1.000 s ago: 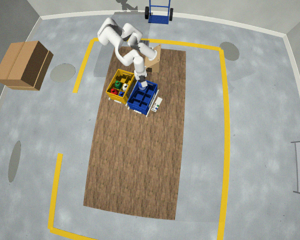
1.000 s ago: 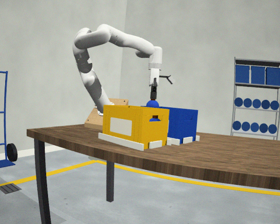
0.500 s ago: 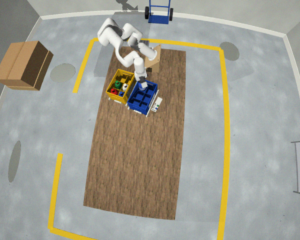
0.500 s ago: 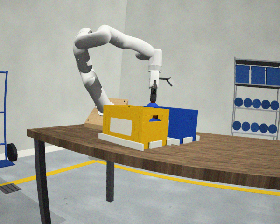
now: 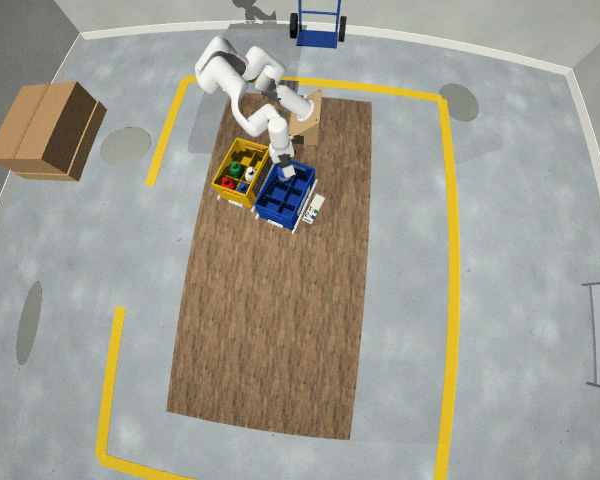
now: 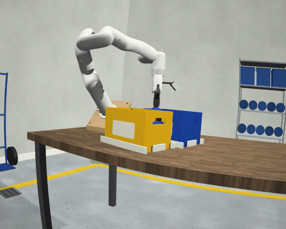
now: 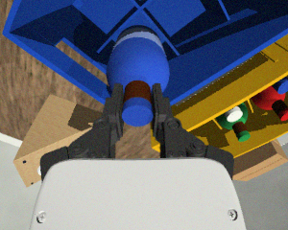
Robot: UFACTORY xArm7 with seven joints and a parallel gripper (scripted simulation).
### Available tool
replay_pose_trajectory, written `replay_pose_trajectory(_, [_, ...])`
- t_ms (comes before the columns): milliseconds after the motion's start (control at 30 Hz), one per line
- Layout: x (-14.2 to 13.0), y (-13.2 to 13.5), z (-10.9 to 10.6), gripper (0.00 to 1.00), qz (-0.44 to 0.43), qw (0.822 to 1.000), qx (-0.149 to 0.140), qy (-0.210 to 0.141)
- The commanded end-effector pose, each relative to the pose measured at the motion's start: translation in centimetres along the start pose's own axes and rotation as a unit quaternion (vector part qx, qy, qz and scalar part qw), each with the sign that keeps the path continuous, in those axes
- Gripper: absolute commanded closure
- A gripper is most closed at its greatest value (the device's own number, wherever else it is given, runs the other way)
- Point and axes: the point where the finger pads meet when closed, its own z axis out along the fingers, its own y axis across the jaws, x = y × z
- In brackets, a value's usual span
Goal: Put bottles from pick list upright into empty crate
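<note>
My gripper (image 6: pixel 156 105) (image 7: pixel 137 95) is shut on the neck of a blue bottle (image 5: pixel 281 174) (image 6: pixel 155 108) (image 7: pixel 137 62). The bottle is upright, mostly inside a back compartment of the blue crate (image 5: pixel 277 219) (image 6: pixel 187 127) (image 7: pixel 40 16); its base is hidden. The other compartments that show hold no bottle. The yellow crate (image 5: pixel 230 195) (image 6: pixel 158 138) beside it holds a green bottle (image 5: pixel 235 168) (image 7: pixel 226 120), a white-capped bottle (image 5: pixel 250 174) (image 7: pixel 234 114), a red bottle (image 5: pixel 228 182) (image 7: pixel 266 99) and a blue bottle (image 5: pixel 243 187) (image 7: pixel 284 86). The pick list (image 5: pixel 319 199) shows green and blue marks; its counts are too small to read.
Low white strips (image 5: pixel 304 207) (image 6: pixel 123 144) edge both crates on the wooden table (image 5: pixel 269 310) (image 6: pixel 236 157). The yellow crate stands close against the blue crate's side. The arm's wooden base block (image 5: pixel 316 116) (image 6: pixel 96 124) (image 7: pixel 53 126) is behind the crates.
</note>
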Motion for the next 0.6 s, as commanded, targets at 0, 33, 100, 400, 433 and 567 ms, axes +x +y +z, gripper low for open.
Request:
replay_pose_trajectory(0, [0.1,0.0,0.3,1.00,0.000,1.000,0.000,0.003])
replay_pose_trajectory(33, [0.1,0.0,0.4,1.00,0.000,1.000,0.000,0.003])
replay_pose_trajectory(100, [0.1,0.0,0.6,1.00,0.000,1.000,0.000,0.003])
replay_pose_trajectory(400, [0.2,0.0,1.3,1.00,0.000,1.000,0.000,0.003])
replay_pose_trajectory(433, [0.2,0.0,1.4,1.00,0.000,1.000,0.000,0.003])
replay_pose_trajectory(567, [0.2,0.0,1.8,1.00,0.000,1.000,0.000,0.003])
